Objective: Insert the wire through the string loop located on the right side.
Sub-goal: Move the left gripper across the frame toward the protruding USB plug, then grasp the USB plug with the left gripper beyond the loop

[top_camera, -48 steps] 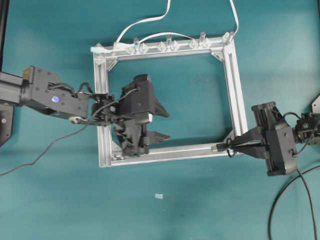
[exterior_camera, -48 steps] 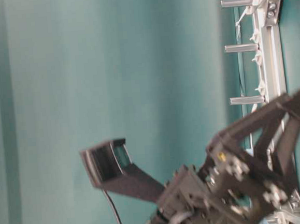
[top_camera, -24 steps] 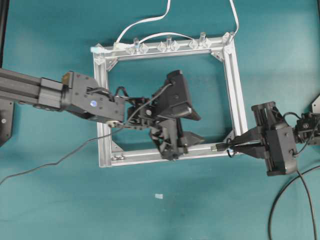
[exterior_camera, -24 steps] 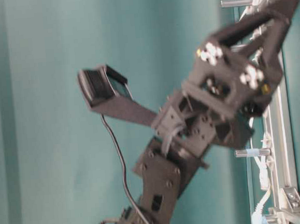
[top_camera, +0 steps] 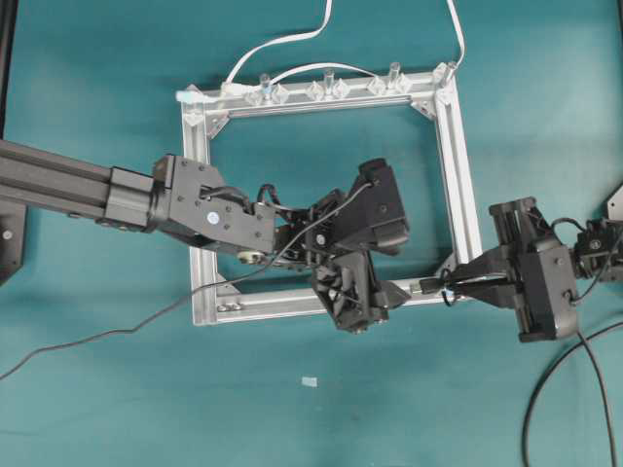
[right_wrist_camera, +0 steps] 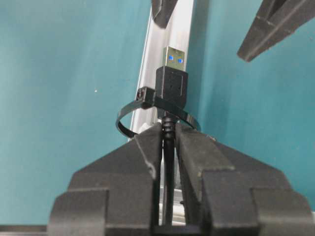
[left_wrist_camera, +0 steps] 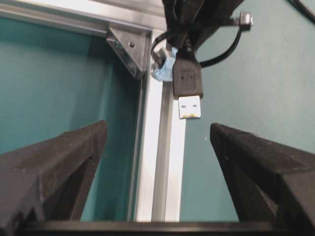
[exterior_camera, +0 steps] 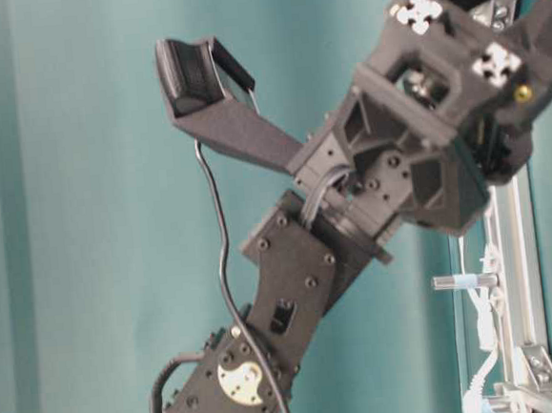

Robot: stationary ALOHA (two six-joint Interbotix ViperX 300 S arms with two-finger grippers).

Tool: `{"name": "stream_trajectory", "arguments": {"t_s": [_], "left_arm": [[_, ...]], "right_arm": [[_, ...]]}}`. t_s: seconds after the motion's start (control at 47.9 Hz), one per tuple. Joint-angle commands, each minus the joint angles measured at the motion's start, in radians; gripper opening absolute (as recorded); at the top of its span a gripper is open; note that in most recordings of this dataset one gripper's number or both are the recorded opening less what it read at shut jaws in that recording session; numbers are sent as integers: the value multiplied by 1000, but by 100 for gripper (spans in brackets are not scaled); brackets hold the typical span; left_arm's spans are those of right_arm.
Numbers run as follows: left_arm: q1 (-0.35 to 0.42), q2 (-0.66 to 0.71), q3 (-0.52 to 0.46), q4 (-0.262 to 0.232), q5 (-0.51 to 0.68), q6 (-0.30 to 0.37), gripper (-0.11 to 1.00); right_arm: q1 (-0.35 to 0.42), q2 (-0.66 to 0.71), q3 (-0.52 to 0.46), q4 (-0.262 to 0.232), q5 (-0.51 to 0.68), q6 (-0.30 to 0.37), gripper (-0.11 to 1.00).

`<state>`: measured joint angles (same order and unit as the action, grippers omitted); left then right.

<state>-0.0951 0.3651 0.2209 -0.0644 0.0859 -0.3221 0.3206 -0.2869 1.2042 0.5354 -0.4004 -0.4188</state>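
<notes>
A: What's on the mat [top_camera: 117, 409]?
B: Alu frame [top_camera: 465, 199], square, lying flat on teal. White cable [top_camera: 282, 44] runs off top edge w/ clear clips [top_camera: 326, 89] along top rail.
A: Anything else?
B: Small white scrap [top_camera: 310, 381] below frame, apart from it.

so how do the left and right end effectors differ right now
The left end effector stands wide open and empty; the right end effector is shut on the wire just behind its USB plug. The left reaches across the inside of the aluminium frame; the right sits outside the frame's lower right corner. Both point at the plug from opposite sides, and both have black fingers.
</notes>
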Motion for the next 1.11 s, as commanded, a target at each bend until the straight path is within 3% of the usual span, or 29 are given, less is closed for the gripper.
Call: {"name": "stream_trajectory", "arguments": {"t_s": [0.0,0.501,0.606,0.773,1.086], "left_arm": [[-6,-8,-40,3,-2,-9,91],[-15,80,-163,3,3,-23,87],[-15,77,-163,3,8,-34,71],[-15,78,-161,3,57,-67,23],[-15,75,-155,5,75,-72,21]], "right_arm": [[-2,-6,-20,-3,-9,-2,11],[-2,-6,-20,-3,-9,-2,11],[-2,-6,-18,-3,-9,-2,11],[-2,-6,-20,-3,-9,-2,11],[0,-6,-18,-3,-5,11,11]]}}
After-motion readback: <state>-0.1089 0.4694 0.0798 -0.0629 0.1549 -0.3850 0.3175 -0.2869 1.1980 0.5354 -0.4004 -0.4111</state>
